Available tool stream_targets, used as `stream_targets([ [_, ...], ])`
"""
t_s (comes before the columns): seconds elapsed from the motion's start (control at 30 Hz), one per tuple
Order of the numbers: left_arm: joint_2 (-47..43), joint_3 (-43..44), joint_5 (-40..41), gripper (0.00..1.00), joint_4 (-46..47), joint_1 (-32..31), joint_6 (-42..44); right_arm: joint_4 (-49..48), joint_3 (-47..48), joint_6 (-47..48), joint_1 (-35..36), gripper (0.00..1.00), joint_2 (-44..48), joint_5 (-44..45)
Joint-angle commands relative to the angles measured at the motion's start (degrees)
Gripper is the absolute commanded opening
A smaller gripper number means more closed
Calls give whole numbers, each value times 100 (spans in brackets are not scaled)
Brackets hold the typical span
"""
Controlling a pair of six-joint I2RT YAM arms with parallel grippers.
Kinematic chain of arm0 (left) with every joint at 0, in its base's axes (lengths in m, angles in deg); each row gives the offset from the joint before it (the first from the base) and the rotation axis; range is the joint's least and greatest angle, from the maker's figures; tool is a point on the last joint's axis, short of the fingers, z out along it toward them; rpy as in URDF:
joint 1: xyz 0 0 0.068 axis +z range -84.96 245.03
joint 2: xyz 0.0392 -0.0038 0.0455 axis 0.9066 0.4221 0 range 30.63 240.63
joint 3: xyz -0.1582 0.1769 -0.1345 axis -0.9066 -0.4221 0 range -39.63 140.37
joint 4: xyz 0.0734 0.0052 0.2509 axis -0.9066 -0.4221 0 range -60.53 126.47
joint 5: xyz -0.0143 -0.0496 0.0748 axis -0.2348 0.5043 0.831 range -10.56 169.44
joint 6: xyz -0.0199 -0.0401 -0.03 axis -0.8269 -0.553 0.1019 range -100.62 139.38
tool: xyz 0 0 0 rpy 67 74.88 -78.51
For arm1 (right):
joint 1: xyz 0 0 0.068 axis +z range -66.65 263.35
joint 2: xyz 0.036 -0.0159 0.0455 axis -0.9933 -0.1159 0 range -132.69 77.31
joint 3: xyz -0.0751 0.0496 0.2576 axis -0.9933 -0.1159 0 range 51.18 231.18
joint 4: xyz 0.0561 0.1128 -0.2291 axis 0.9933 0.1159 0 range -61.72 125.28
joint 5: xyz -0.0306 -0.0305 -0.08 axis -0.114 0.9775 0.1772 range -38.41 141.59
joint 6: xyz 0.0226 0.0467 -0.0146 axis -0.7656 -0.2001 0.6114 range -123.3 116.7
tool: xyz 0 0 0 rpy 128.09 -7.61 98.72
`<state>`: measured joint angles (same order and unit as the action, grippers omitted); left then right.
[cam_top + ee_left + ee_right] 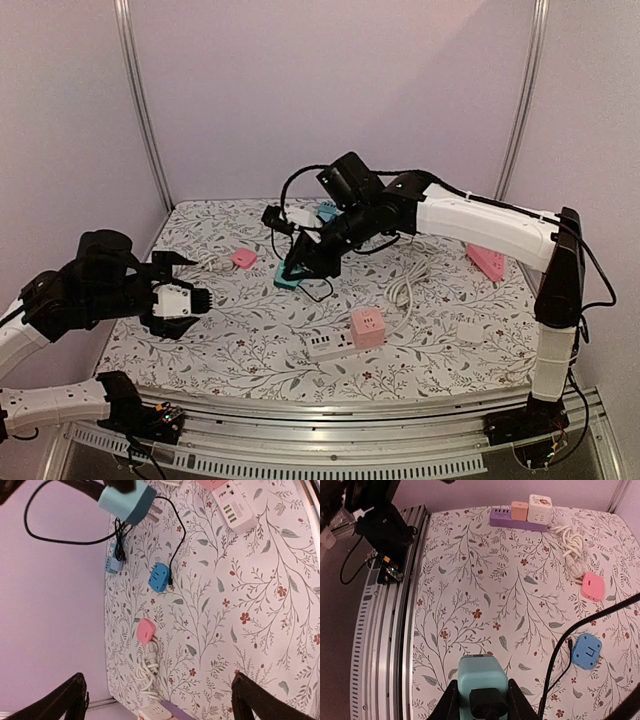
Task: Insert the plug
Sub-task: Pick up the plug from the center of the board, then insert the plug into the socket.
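Lower centre of the right wrist view: the right gripper (484, 706) is clamped on a teal socket cube (482, 672), with a black plug (487, 696) at the cube's near face, over the floral table (470, 580). A black cable (555, 665) runs past at lower right, its tip just beside a blue cube (586, 651). At the overhead view's left, the left gripper (195, 295) hangs spread wide and holds nothing, well apart from the plug.
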<state>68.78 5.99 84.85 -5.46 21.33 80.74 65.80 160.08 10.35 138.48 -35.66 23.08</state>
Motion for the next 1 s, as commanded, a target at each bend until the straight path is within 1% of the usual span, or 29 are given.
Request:
stream_targets([
  [0.0, -187, -477, -228, 99, -395, 235, -1372, 823, -336, 2703, 91, 0, -128, 818],
  [0.07, -257, -633, -263, 100, -296, 283, -1531, 1224, -154, 3136, 127, 0, -320, 895],
  [0.13, -330, -764, -268, 100, -237, 334, -1675, 1631, -33, 3365, 124, 0, -479, 879],
  [0.2, -421, -900, -272, 99, -192, 396, -1727, 1850, -231, 3707, 126, 0, -499, 1008],
  [0.3, -527, -1137, -269, 99, -10, 462, -1748, 1901, -711, 3898, 148, 0, -441, 1200],
  [0.47, -572, -1415, -349, 99, 215, 468, -1757, 1654, -1328, 3727, 311, 0, -365, 1320],
  [0.63, -505, -1350, -496, 100, 250, 455, -1930, 1149, -1730, 3512, 340, 0, -197, 1688],
  [0.83, -369, -1132, -1158, 97, 241, 416, -2350, 1056, -1800, 3480, 374, 0, -101, 1844],
  [0.97, -192, -903, -1817, 91, 418, 353, -2764, 957, -1863, 3295, 380, 0, 91, 1833],
])
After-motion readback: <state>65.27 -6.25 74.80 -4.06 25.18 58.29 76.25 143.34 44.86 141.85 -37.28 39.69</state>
